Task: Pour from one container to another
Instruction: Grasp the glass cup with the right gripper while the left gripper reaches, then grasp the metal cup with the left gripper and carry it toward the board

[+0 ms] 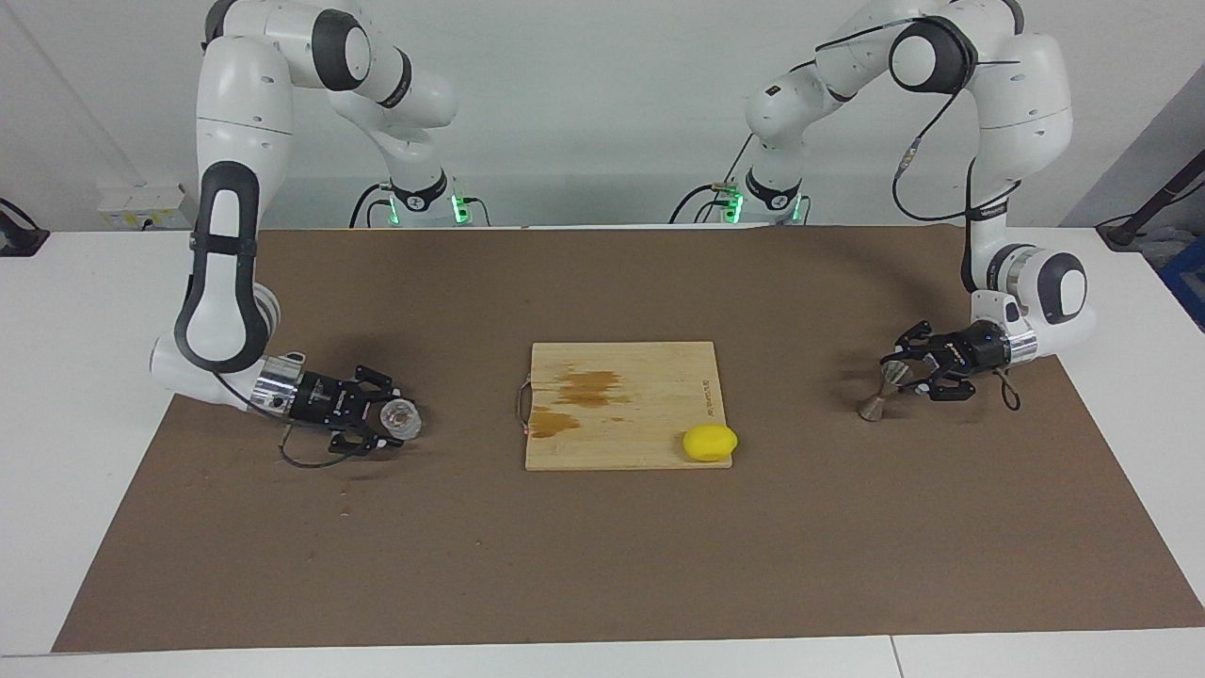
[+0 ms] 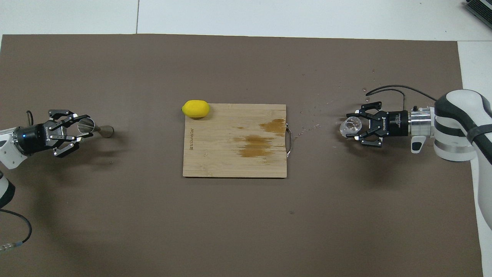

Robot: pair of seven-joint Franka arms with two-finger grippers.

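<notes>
Showing only partly in the overhead view: both arms, cut off by the picture's sides. Hard to make out: the glass cup [image 1: 403, 415], its clear walls blurring into the brown mat [image 1: 602, 565], and whether anything is inside it. Sitting at the right arm's end of the mat, between the fingers of the right gripper [image 1: 393, 421], which lies low and level there; fingers close around the cup, yet a firm grip cannot be told. At the left arm's end of the mat: the metal jigger [image 1: 881, 390], tilted, foot off the mat, upper cone clamped in the closed left gripper [image 1: 902, 370]. Lying in the middle of the mat: a wooden cutting board [image 1: 621, 443] with dark stains and a thin handle loop at the edge toward the right arm. Resting at the board's corner farther from the robots, toward the left arm's end: a yellow lemon [image 1: 710, 443]. Scattered near the cup in the overhead view: small droplets [image 2: 311, 125] on the mat.
</notes>
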